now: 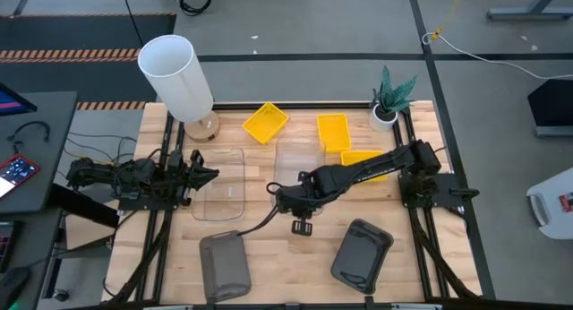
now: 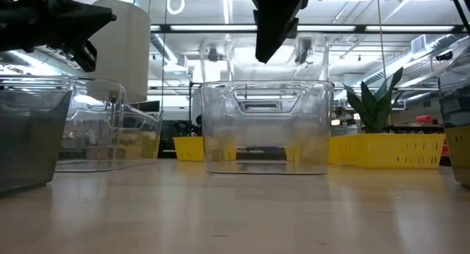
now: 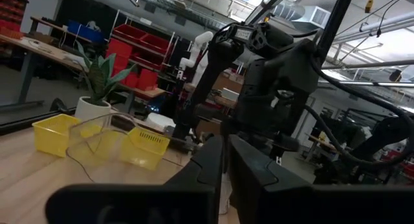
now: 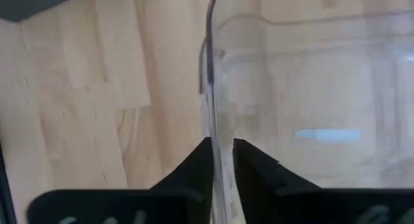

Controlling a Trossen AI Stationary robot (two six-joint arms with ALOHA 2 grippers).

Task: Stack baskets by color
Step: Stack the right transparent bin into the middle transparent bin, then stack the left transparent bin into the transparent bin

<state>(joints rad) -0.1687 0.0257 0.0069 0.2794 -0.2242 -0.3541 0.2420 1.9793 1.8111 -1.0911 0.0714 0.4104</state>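
Three small yellow plastic baskets (image 1: 265,122), two dark grey trays (image 1: 224,264), clear trays on the wooden surface (image 1: 421,256).
Right tool (image 1: 285,201) straddles a clear rounded tray's wall (image 4: 210,68) mid-surface; grip unclear. Left tool (image 1: 204,174) looks clenched, empty.

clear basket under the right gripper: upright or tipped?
Upright. The clear basket sits stacked on another clear basket, open side up; the right gripper straddles its wall.
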